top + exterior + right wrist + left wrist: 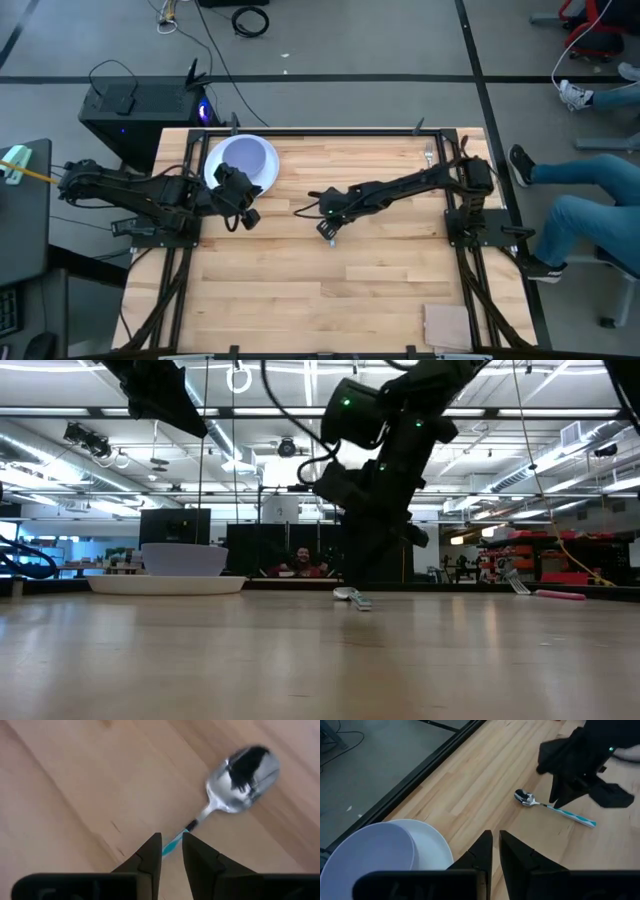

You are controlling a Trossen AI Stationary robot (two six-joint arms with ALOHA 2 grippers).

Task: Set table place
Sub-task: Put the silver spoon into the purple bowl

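Partly set: lavender bowl [247,160] sitting on white plate [214,170] at worktop [330,290] far-left corner. Spoon [554,807] mid-worktop, handle straddled by right end effector [171,851]. Fork [545,592] unplaced, far right. Left end effector [495,851] nearly closed, empty, beside plate.

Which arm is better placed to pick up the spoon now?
The right one. Its gripper is directly over the spoon, fingers astride the handle. The left gripper is beside the plate.
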